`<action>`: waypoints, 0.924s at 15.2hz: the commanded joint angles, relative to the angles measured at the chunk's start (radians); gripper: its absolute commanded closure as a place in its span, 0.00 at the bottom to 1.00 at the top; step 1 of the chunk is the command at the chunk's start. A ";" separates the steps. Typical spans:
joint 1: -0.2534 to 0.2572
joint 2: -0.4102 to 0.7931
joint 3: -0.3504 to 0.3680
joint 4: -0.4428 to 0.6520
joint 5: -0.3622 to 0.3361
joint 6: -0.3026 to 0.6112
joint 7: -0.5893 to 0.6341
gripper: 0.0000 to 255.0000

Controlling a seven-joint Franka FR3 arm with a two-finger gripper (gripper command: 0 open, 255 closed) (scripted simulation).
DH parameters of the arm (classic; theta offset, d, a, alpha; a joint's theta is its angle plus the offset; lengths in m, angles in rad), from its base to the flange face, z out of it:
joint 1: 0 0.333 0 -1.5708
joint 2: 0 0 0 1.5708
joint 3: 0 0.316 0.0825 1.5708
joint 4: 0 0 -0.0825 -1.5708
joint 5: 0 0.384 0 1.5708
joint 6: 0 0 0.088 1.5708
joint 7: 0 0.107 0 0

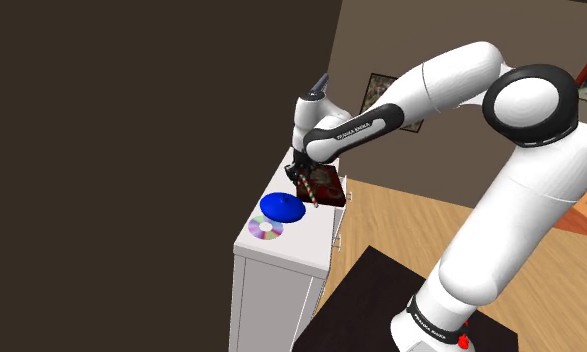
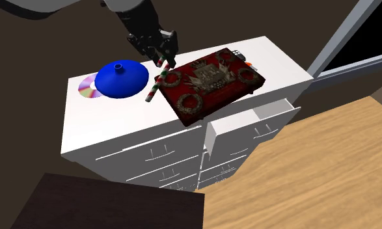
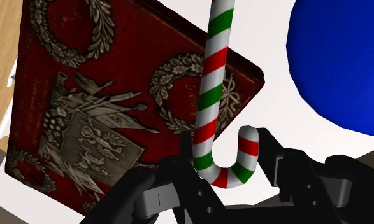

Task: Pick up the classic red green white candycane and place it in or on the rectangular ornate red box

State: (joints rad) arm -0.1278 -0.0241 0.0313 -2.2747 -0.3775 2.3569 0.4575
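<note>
Candy cane (image 2: 155, 82) in red, green and white stripes hangs from the robot's black gripper (image 2: 162, 60) above a white dresser (image 2: 118, 127). The fingers (image 3: 182, 181) are clamped on the crook, and the straight shaft slants down and away from the hand. In the second exterior view the cane's lower tip ends close over the dresser top, just off the left corner of the red box (image 2: 212, 81); whether it touches the surface cannot be told. The box, rectangular and covered with silvery wreaths and a crest, lies flat on the dresser to the second exterior view's right of the cane. Seen from the wrist, the shaft crosses the box's corner.

A blue domed object (image 2: 122, 79) with a small knob sits on the dresser to the second exterior view's left of the cane, and a shiny disc (image 2: 87, 86) lies partly under its far-left edge. Below the box, one drawer (image 2: 248, 123) stands pulled out over the wooden floor (image 2: 326, 162). From the shoulder view the white arm reaches up and left from its dark stand (image 1: 371, 300), with the gripper poised between the dome and the box.
</note>
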 commanded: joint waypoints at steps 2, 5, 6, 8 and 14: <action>0.001 -0.020 0.001 0.017 0.014 -0.036 -0.018 1.00; 0.003 -0.040 0.002 0.036 0.027 -0.073 -0.034 1.00; 0.004 -0.047 0.002 0.043 0.031 -0.086 -0.039 1.00; 0.005 -0.059 0.002 0.057 0.039 -0.111 -0.049 1.00; -0.037 -0.037 -0.050 0.116 0.055 -0.120 -0.159 1.00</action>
State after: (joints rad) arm -0.1538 -0.0617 -0.0046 -2.1716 -0.3278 2.2414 0.3298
